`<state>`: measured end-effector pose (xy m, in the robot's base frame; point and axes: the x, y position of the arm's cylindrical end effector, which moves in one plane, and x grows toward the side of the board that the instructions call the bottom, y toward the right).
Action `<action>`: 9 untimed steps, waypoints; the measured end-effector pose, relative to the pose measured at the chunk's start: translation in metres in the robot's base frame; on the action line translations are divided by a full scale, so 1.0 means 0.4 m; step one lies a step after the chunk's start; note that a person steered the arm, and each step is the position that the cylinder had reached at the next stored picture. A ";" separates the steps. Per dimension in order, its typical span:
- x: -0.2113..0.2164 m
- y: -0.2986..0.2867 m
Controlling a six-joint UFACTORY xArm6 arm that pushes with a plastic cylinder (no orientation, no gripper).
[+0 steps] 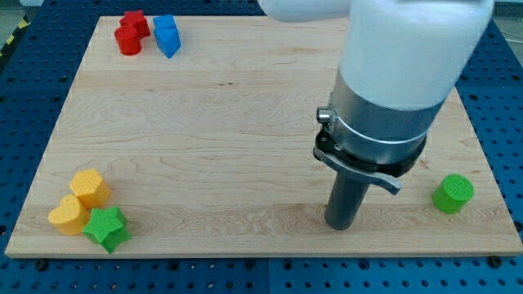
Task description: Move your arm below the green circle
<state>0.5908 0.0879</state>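
resting on bare board, my tip point(341, 226), well left of the green circle point(453, 193); no hand visible.

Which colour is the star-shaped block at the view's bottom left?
Green star, clearest in the camera view.

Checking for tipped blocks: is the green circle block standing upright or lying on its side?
Upright. The green circle shows its round flat face on top, standing on the board right of my tip.

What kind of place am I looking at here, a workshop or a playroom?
Probably a robotics lab test bench: a pale wooden board on a blue perforated table, small coloured blocks like the green cylinder block, and my tip left of it.
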 end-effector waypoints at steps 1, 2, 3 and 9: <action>0.002 0.000; 0.041 0.028; 0.068 0.109; 0.066 0.232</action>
<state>0.6173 0.1805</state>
